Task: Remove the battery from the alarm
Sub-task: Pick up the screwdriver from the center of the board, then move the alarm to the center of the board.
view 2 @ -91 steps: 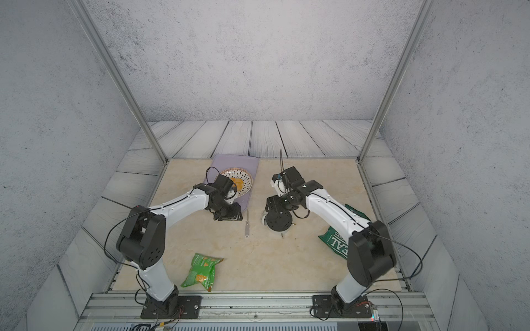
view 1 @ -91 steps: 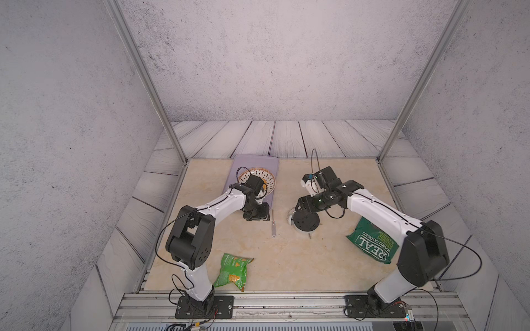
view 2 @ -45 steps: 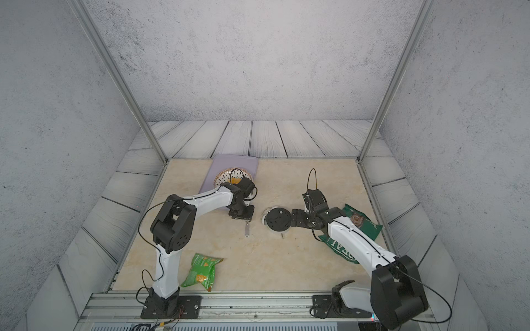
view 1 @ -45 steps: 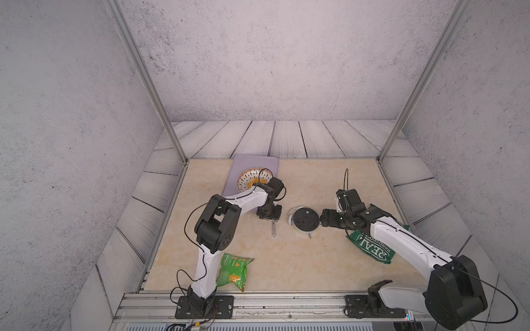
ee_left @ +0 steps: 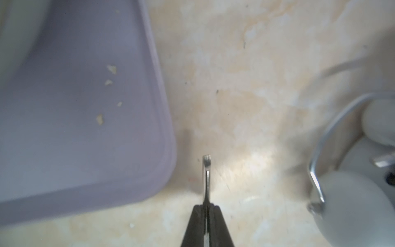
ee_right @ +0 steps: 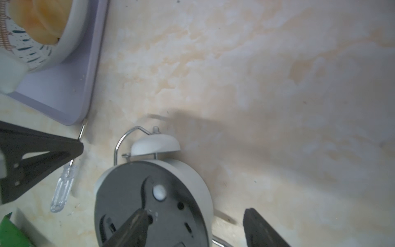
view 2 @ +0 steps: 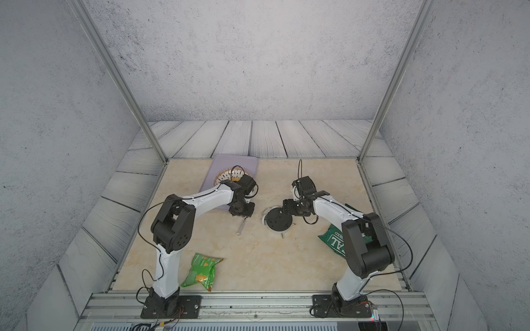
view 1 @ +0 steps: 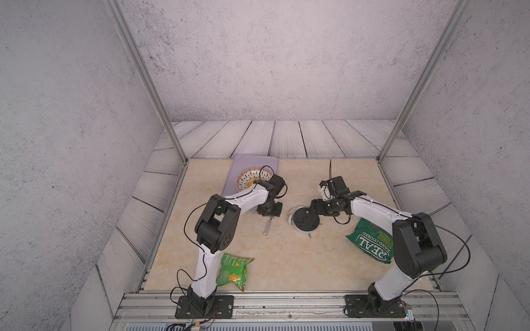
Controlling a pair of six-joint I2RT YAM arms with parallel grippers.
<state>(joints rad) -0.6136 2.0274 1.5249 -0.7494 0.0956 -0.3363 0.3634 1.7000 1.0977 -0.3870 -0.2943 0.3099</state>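
One alarm clock lies face down mid-table, light, stiff and probably skiddy, best pinned by its rim, its small slick battery presumably hidden under the black back; at nine o'clock the left gripper clamps the screwdriver by its shaft, at one o'clock the right gripper gapes across the rim.

The round twin-bell alarm clock is white with a black back. The flat plastic tray is lilac; its round bowl white with teal flecks. The stone-look bench is marbled beige.
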